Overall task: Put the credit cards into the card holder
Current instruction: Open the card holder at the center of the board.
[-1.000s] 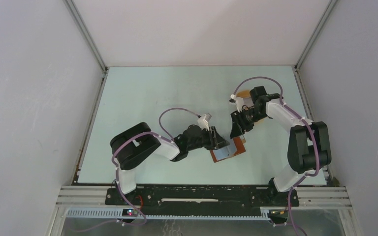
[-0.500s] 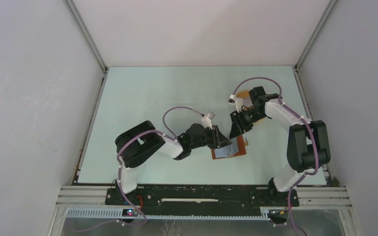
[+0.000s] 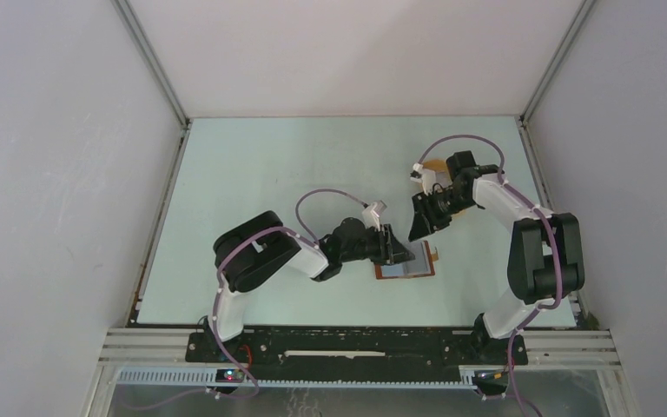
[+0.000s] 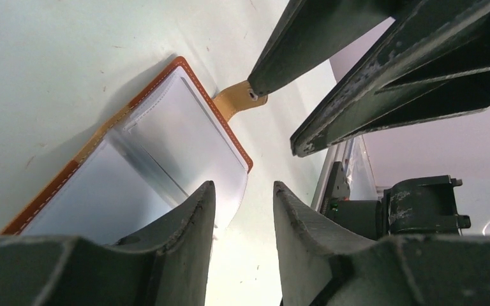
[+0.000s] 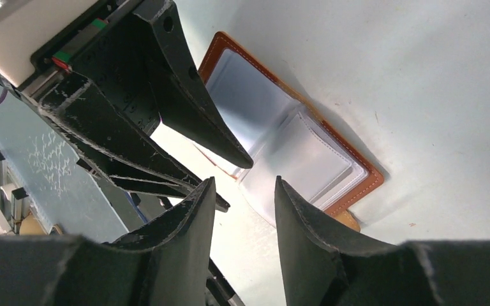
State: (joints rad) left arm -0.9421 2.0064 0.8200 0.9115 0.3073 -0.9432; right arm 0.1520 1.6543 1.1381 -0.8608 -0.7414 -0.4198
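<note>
presently the wallet (image 3: 408,268) is laid open on the table (image 3: 260,182), toward the right front, its tab (image 4: 236,102) stretched out flat. pale panels (image 4: 185,137) are seen inside it; whether these are cards or sleeves cannot be told. the left gripper (image 3: 402,252) is held low over the wallet's edge, fingers parted with nothing between them. the right gripper (image 3: 417,231) is poised just beyond, fingers likewise parted and empty, and both fingertips are held clear of the tab.

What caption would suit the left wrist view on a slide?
Open card holder on the table, right gripper fingertips clear of its snap tab.
</note>
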